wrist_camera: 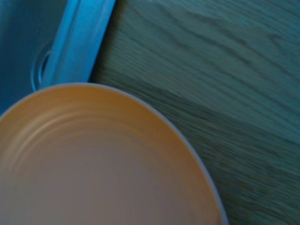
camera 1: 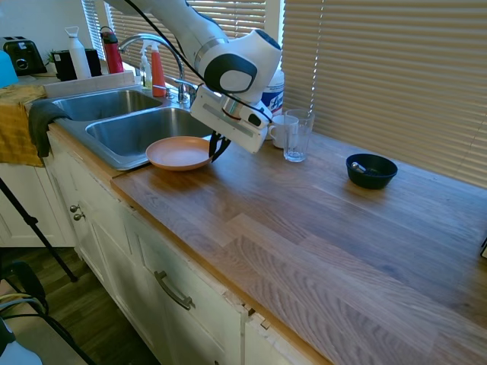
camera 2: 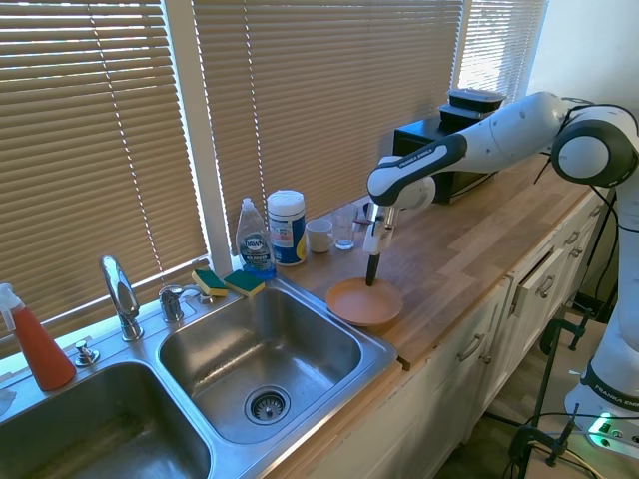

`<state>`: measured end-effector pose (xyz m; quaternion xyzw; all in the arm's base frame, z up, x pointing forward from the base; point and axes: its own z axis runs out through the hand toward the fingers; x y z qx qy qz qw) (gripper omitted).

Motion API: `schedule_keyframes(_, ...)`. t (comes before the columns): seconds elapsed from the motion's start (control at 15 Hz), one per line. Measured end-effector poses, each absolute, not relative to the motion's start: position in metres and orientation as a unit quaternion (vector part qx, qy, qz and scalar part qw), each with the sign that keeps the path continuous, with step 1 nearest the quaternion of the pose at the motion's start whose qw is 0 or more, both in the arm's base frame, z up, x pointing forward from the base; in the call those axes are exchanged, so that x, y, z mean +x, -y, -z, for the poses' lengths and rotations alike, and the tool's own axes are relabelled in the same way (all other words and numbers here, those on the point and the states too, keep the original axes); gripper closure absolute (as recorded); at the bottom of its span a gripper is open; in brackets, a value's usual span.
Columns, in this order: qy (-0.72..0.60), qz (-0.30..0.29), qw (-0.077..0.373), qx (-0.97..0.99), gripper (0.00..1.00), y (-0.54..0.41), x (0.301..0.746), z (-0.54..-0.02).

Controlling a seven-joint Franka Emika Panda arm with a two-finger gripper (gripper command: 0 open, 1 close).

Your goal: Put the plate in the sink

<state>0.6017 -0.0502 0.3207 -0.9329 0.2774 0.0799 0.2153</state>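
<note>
The wooden counter runs long and bare in front of me, and at its far-left end sits the sink, two steel basins with the faucet behind them. The nearer basin is the one I want; its rim meets the wood just beside where I am working.

The plate is at that very edge. In the first exterior view its left side overlaps the sink's rim, and it looks tipped and raised a little off the wood on my side, though I cannot tell whether any part of it touches the counter. The wrist view shows the same thing up close: the plate's salmon surface filling the lower part, with the steel lip and wood grain past its rim.

My gripper comes down on the plate's right rim, and my fingers look closed on that rim, pinching it from above. It is an edge grip on a wide, flat thing, so I judge the plate will want to swing or droop from the pinch.

To do this step well, I should lift only enough to clear the steel lip, then carry the plate left over the basin slowly, keeping the wrist steady so the free side does not dip and knock the rim. I should lower it close to the basin floor before I let go, not drop it from height.

The glass, the mug and the small dark bowl stand to the right, well away from that path.
</note>
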Motion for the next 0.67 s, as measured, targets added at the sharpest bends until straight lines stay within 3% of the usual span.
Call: schedule_keyframes(0.67, -0.31, -0.074, 0.244, -0.916, 1.0, -0.057, 0.616, -0.416)
